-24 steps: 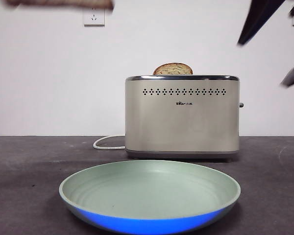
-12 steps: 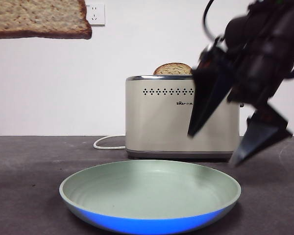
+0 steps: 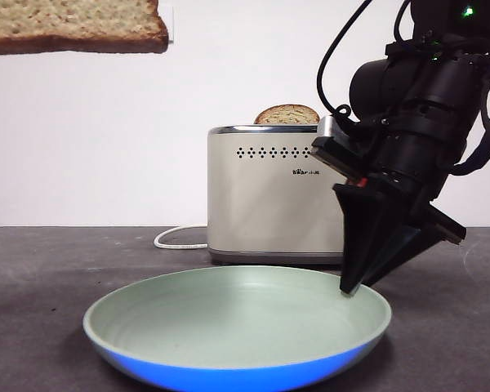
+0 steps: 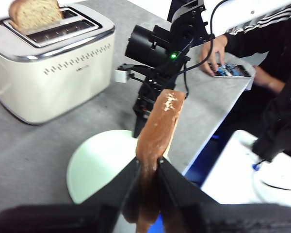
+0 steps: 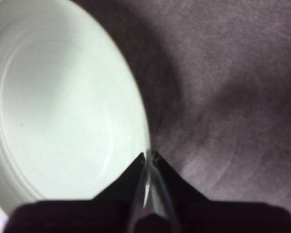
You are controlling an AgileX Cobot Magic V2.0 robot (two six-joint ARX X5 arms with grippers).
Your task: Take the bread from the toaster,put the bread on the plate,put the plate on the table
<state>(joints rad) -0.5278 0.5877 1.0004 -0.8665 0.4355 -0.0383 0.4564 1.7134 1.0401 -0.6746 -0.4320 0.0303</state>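
The bread (image 3: 73,24), a wide brown wholegrain slice, hangs high at the upper left of the front view. In the left wrist view my left gripper (image 4: 148,162) is shut on the bread (image 4: 157,126), well above the plate (image 4: 99,162). The pale mint-green plate (image 3: 237,322) lies on the table (image 3: 33,278) in front of the cream toaster (image 3: 265,200). My right gripper (image 3: 349,286) has come down on the plate's right rim. In the right wrist view its jaws (image 5: 148,158) are closing on the rim of the plate (image 5: 63,111).
A narrower dome-topped slice (image 3: 287,114) stands in the toaster's slot. The white cord (image 3: 175,238) runs left behind the toaster. In the left wrist view a person's hand (image 4: 216,48) rests on a phone at the table's far edge.
My right arm swung down from the upper right and began closing on the plate's right rim. The plate slid slightly left. The bread came into view at the upper left and drifted right.
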